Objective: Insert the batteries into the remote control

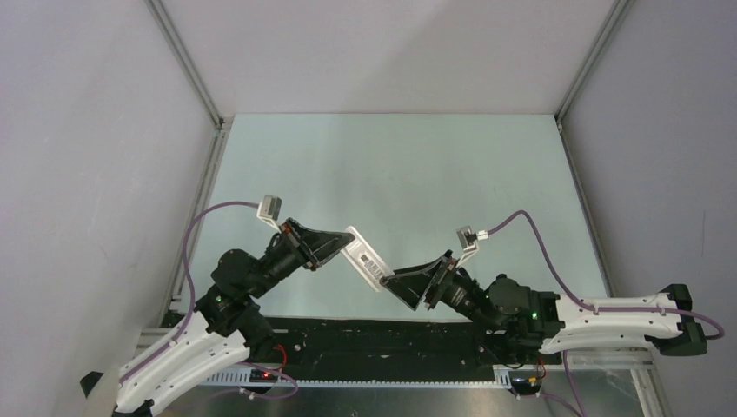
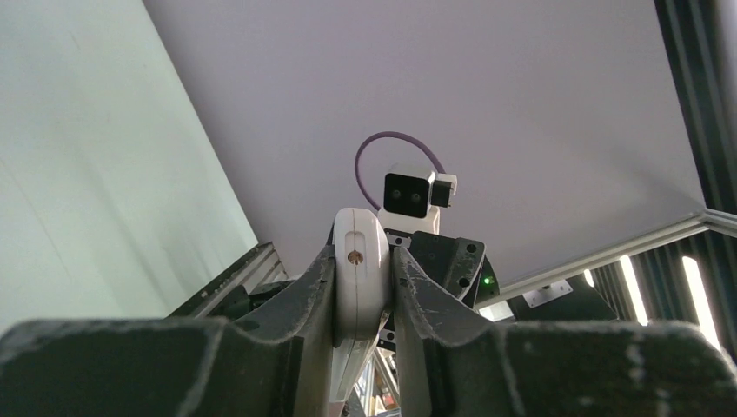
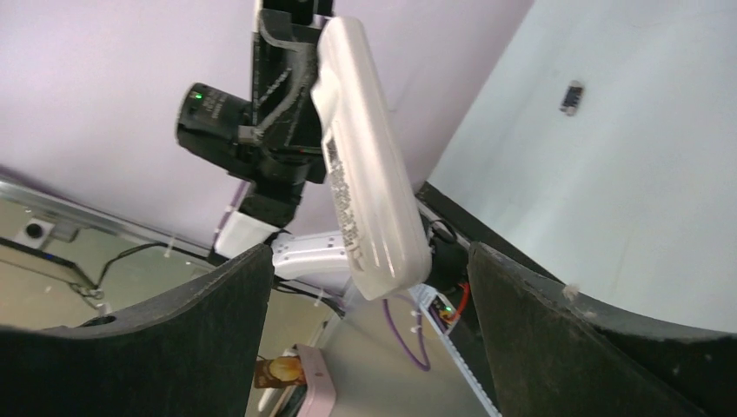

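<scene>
White remote control [image 1: 366, 257] — left end effector [image 2: 361, 291] clamps it aloft.

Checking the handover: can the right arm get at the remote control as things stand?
Probably yes. The left gripper holds the remote control aloft by one end; its free end seems to lie between the open fingers of the right gripper, with nothing in between.
</scene>
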You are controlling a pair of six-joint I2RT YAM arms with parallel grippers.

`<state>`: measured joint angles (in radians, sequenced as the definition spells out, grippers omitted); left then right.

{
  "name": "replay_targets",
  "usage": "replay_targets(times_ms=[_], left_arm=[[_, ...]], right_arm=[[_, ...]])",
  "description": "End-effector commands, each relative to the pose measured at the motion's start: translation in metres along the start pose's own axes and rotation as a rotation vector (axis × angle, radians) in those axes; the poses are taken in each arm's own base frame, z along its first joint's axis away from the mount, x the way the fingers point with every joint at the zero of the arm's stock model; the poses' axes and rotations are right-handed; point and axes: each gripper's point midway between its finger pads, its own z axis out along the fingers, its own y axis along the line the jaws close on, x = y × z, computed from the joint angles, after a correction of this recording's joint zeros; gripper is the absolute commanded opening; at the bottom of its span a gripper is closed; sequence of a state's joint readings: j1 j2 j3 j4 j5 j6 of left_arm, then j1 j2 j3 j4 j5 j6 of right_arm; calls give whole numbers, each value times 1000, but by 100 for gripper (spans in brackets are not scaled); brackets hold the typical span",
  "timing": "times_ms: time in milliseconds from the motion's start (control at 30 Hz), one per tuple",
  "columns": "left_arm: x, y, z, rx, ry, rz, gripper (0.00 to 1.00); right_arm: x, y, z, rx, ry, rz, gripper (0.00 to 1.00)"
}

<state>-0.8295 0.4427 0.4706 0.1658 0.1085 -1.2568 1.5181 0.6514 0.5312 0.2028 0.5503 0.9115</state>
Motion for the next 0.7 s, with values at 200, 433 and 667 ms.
replay_targets(times_ms=[200, 433, 667], left_arm=[[-2, -32, 0, 117, 5, -34, 0], [-3, -34, 0, 124, 2, -46, 0], [-4, -30, 2, 114, -5, -55, 0]], right_arm=[[-14, 33, 11, -148, -50, 30, 71], [-15, 35, 18, -168, -47, 38, 56], [-12, 37, 21, -185, -35, 37, 51]])
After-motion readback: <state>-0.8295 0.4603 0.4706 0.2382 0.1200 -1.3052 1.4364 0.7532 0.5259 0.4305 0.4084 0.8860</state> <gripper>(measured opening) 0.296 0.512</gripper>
